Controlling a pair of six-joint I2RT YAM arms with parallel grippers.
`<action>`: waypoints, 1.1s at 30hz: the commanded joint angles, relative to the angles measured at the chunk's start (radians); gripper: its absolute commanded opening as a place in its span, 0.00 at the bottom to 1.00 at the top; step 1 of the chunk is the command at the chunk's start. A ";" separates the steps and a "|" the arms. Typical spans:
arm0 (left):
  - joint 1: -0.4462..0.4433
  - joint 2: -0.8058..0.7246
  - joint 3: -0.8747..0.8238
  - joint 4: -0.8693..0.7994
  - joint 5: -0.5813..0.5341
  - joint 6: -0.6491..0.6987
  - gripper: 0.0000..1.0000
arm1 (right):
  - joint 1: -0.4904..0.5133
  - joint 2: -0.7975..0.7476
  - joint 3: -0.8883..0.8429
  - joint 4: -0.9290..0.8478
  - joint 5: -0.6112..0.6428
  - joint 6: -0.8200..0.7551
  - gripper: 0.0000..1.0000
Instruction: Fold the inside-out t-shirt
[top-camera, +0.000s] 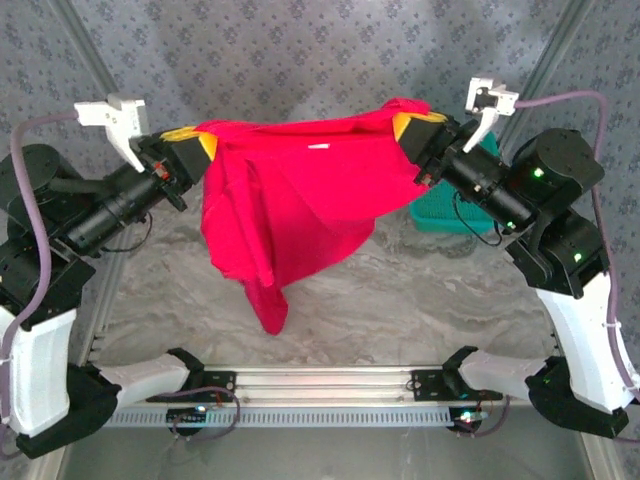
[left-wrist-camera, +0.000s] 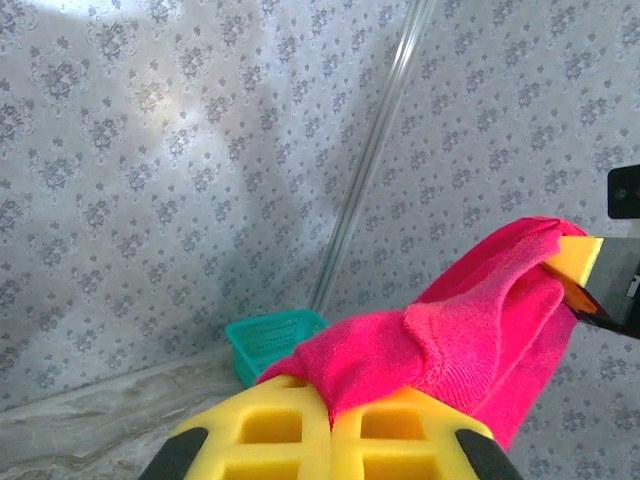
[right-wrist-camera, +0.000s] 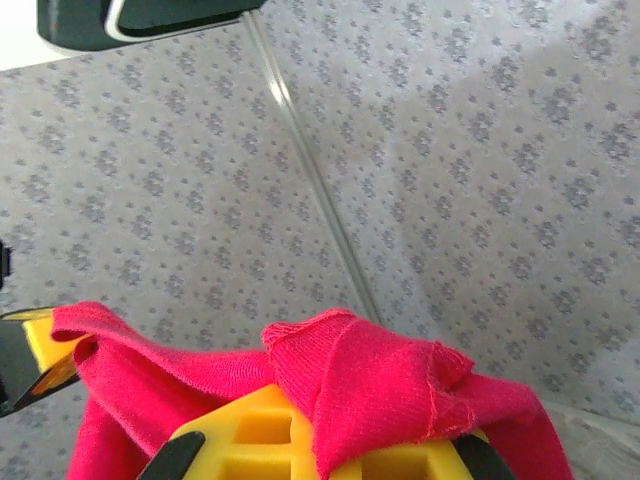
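A: Item one, t-shirt (top-camera: 290, 200): red, held aloft between both arms. Top edge strung from one side to the other, body hanging in a twisted, lopsided drape. Lowest fold hangs close over the worktop (top-camera: 400, 310); whether it touches, I cannot tell. White neck tag (top-camera: 318, 148) shows near the top edge.

B: Item two, left gripper (top-camera: 192, 142)?

A: Closed tight on a bunched wad of cloth at the left end.

B: Item three, right gripper (top-camera: 418, 125)?

A: Same condition: clamped on a gathered corner at the right end, raw seam showing.

B: Other stock?

A: Teal basket (top-camera: 445, 212), on the worktop, partly hidden behind the right arm.

B: Risks on file?

A: Judged, not seen:
- Each hold is a thick bunch rather than a flat hem, so a hard outward pull could drag cloth free and drop that side.
- The drape is twisted, so laid down as it hangs it would likely land creased and spoil the fold line.
- A swing to the right could drag the cloth over the basket and snag its mesh
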 joint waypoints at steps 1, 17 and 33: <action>0.050 0.099 -0.119 0.006 -0.055 0.026 0.00 | -0.017 0.106 -0.044 -0.036 0.127 -0.017 0.00; 0.375 0.897 0.074 -0.271 -0.326 -0.009 0.57 | -0.232 0.854 0.202 -0.438 0.059 0.152 0.72; 0.204 0.327 -1.021 0.115 -0.133 -0.148 0.71 | -0.154 0.670 -0.629 -0.039 -0.062 0.197 0.50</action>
